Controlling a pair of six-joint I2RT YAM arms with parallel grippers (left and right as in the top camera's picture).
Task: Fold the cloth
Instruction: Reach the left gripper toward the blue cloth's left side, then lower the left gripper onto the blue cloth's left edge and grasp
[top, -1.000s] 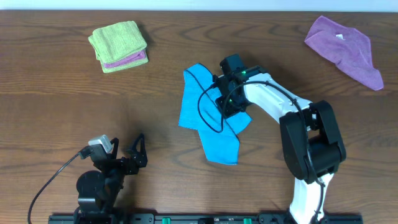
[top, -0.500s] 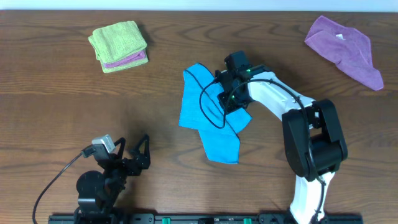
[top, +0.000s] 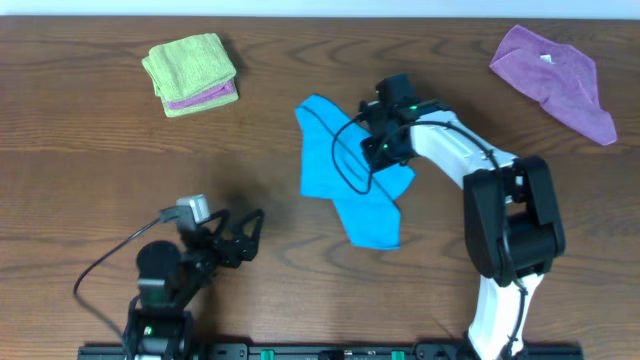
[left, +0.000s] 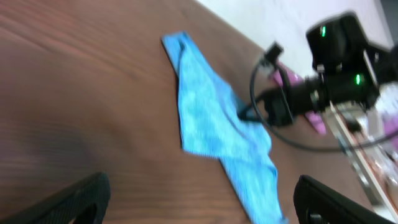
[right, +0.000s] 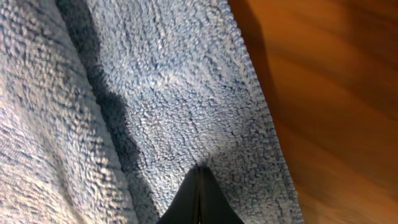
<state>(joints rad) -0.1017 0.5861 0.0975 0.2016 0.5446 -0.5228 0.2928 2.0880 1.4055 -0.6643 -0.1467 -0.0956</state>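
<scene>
Lying crumpled near the middle of the worktop (top: 90, 170), the cloth (top: 318, 160) forms a long, uneven strip running from the far centre down toward the front. The right arm (top: 450, 150) reaches in from the right, and the right jaws are clenched on the cloth at its right-hand edge; in the wrist view the dark fingertips (right: 189, 208) meet in a point against the blue terry (right: 168, 93). A black cable (top: 340, 170) loops over the fabric. The left arm (top: 160, 280) sits at the front left, well apart from the cloth, with the left jaws spread wide over bare wood. A lime-green folded cloth (top: 190, 65) lies far left, a purple cloth (top: 555, 80) far right.
</scene>
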